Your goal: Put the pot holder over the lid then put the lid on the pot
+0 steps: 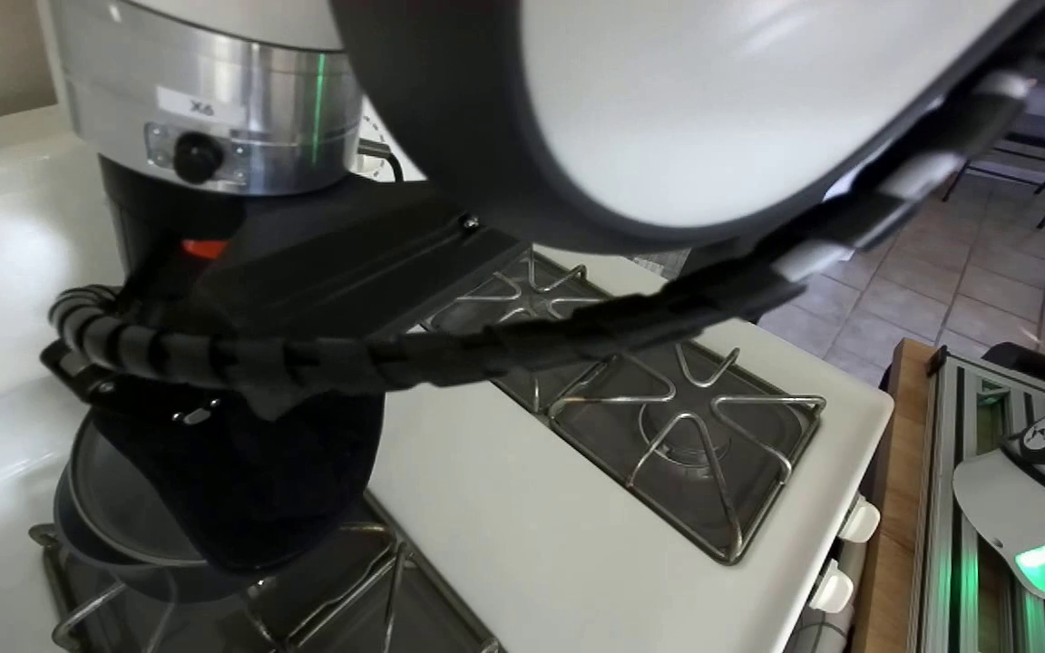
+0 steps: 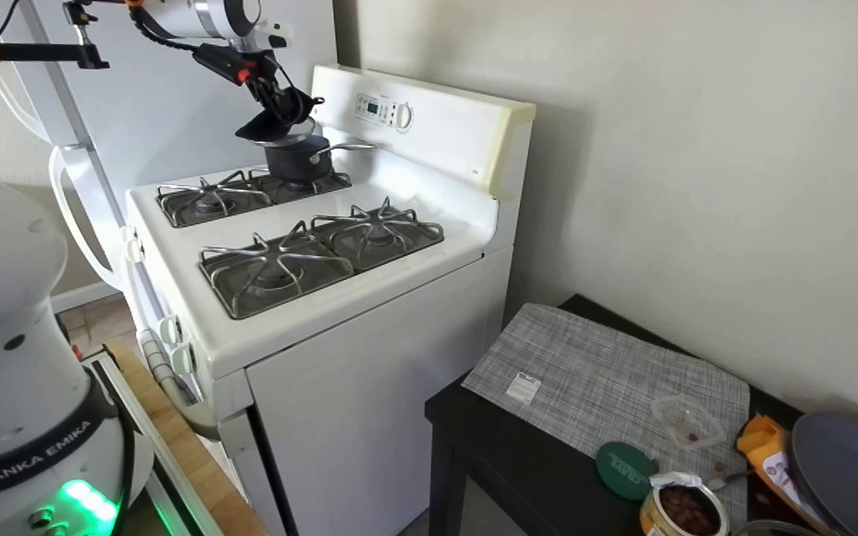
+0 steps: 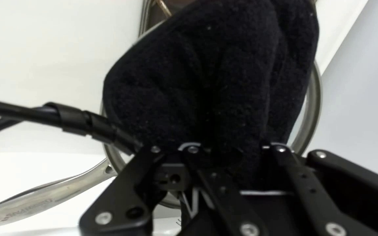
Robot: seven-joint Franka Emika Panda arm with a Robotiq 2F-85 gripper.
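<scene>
Pot (image 2: 299, 164) on the rear grate (image 2: 338, 181) of the stove (image 2: 377, 357); lid (image 1: 128, 494) over the pot; pot holder (image 3: 205, 75) over the lid, in the hand (image 3: 233, 154).

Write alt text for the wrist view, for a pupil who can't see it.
The gripper grips a bunched black pot holder, which hides most of a round, metal-rimmed glass lid. A long silver pot handle reaches to the picture's lower left, against a white stove.

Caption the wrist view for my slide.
The gripper clasps a black pot holder over the lid, the silver pot handle at lower left.
</scene>
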